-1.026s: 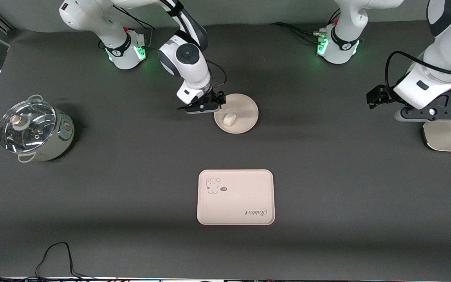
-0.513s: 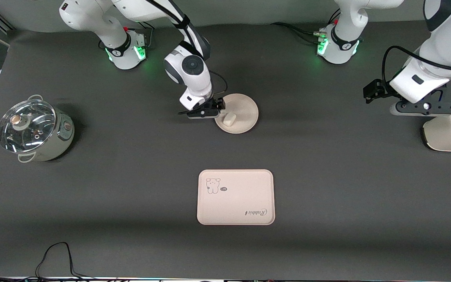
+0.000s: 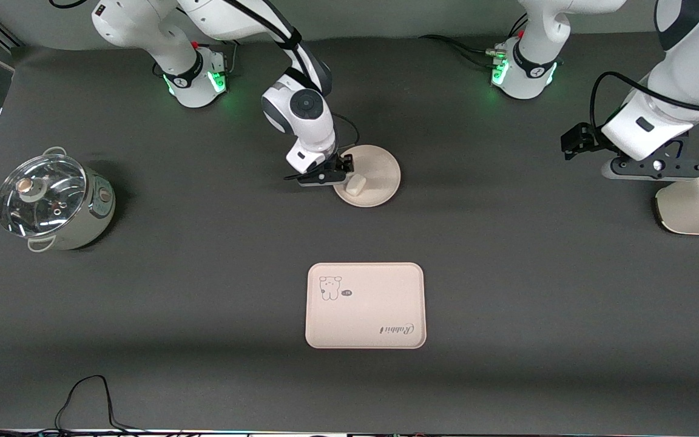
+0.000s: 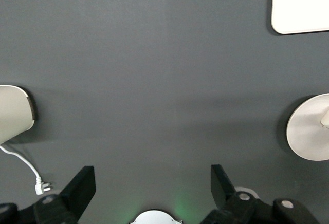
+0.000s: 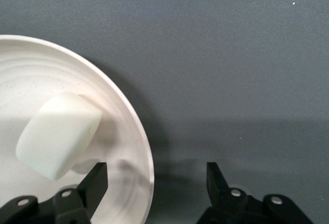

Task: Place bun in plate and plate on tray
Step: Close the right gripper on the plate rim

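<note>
Now the right gripper, open and empty, straddles the plate rim beside the bun; it should close gently. The left gripper waits open near the table's edge.

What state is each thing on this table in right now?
bun: lying in the plate
plate: on the table, not on the tray
tray: bare
pot: glass lid on
right end effector: open, straddling the plate's rim
left end effector: open, waiting

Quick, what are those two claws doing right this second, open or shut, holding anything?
Right gripper: open, holding nothing, straddling the plate's rim beside the bun.
Left gripper: open, empty, waiting over bare table.
</note>
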`<move>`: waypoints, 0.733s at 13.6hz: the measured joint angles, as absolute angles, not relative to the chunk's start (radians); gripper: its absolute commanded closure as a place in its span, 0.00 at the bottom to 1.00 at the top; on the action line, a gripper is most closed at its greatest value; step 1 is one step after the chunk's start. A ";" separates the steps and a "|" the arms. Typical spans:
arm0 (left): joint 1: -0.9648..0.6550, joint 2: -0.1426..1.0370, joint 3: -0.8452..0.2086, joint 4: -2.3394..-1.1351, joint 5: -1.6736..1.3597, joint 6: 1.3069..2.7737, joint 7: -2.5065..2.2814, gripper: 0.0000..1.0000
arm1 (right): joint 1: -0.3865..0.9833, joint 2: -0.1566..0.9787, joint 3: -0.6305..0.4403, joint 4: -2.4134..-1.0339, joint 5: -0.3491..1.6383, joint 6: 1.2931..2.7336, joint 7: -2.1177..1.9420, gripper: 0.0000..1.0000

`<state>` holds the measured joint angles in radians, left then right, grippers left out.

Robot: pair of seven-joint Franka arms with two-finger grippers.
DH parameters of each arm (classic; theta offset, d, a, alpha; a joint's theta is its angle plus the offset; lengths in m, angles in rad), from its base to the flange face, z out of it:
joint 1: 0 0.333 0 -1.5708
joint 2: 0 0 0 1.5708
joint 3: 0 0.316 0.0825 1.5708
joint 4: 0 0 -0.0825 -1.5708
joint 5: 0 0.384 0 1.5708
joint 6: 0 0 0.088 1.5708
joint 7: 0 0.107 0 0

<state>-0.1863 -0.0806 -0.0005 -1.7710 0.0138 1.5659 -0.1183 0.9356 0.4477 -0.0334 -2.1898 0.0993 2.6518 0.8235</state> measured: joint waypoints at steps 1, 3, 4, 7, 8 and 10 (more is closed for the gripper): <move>-0.186 -0.081 -0.001 -1.771 0.008 1.566 -0.118 0.00 | 0.936 0.449 -0.033 -2.190 0.099 2.652 0.824 0.47; -0.186 -0.081 -0.001 -1.771 0.005 1.566 -0.118 0.00 | 0.936 0.449 -0.033 -2.190 0.099 2.652 0.824 0.66; -0.186 -0.081 -0.001 -1.771 0.004 1.566 -0.118 0.00 | 0.935 0.449 -0.033 -2.190 0.099 2.652 0.824 0.72; -0.186 -0.081 -0.001 -1.772 0.004 1.566 -0.118 0.00 | 0.934 0.449 -0.033 -2.186 0.099 2.652 0.825 0.93; -0.186 -0.081 -0.001 -1.771 0.004 1.566 -0.118 0.00 | 0.934 0.449 -0.033 -2.184 0.099 2.652 0.826 1.00; -0.186 -0.081 -0.001 -1.771 0.003 1.566 -0.119 0.00 | 0.933 0.442 -0.033 -2.180 0.100 2.652 0.828 1.00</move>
<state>-0.1863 -0.0806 -0.0014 -1.7715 0.0034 1.5664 -0.1189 0.9333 0.4420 -0.0332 -2.1804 0.0999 2.6525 0.8284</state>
